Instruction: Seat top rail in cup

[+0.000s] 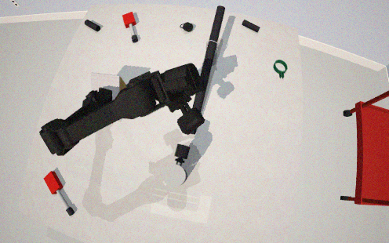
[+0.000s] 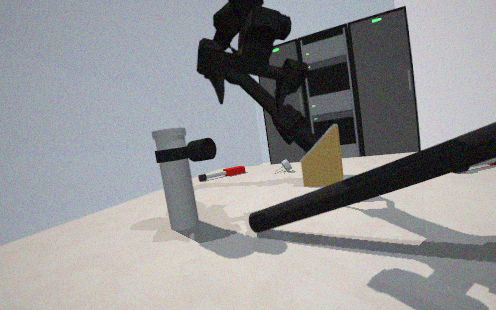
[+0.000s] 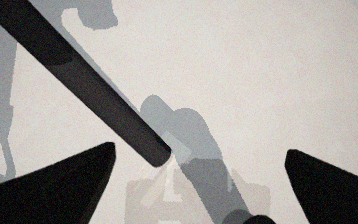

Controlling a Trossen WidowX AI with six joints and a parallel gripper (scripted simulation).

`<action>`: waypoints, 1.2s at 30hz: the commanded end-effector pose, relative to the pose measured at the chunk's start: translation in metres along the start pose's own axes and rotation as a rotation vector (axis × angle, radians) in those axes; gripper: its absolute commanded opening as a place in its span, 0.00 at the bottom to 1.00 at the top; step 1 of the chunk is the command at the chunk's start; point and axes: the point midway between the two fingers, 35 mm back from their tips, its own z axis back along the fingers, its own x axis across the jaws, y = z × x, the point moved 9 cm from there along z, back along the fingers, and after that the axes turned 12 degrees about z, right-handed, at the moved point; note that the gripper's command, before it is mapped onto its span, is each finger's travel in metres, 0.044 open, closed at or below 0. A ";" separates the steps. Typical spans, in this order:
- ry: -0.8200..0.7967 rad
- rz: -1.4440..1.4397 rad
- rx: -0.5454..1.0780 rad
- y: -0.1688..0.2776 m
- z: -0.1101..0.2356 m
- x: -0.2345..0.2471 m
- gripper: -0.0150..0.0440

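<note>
The black top rail (image 1: 211, 43) (image 2: 388, 175) (image 3: 85, 87) slopes down from the loop cap (image 1: 211, 40) at the far side. Its cut end (image 2: 256, 222) (image 3: 156, 152) lies low near the table, apart from the cup. The grey big post (image 2: 177, 190) (image 1: 172, 178) stands upright with the black brace band (image 2: 169, 155) just under its cap. The black rail-end cup (image 2: 202, 149) (image 1: 182, 150) sticks out from the band and is empty. My gripper (image 1: 190, 122) (image 2: 253, 82) (image 3: 200, 154) is open and empty, high above the rail's cut end, not touching it.
Two red-handled tools (image 1: 129, 21) (image 1: 55, 184), a green ring (image 1: 280, 67), short black cylinders (image 1: 92, 25) (image 1: 250, 26) and a black knob (image 1: 187, 27) lie on the mat. A tan wedge (image 2: 323, 160) stands by the arm base. A red cart (image 1: 375, 157) is at the right.
</note>
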 end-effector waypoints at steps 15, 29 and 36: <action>0.019 -0.667 -0.010 -0.049 0.041 0.021 1.00; -0.020 -0.953 0.067 -0.062 0.023 0.021 1.00; -0.021 -1.550 0.277 -0.083 -0.019 0.024 1.00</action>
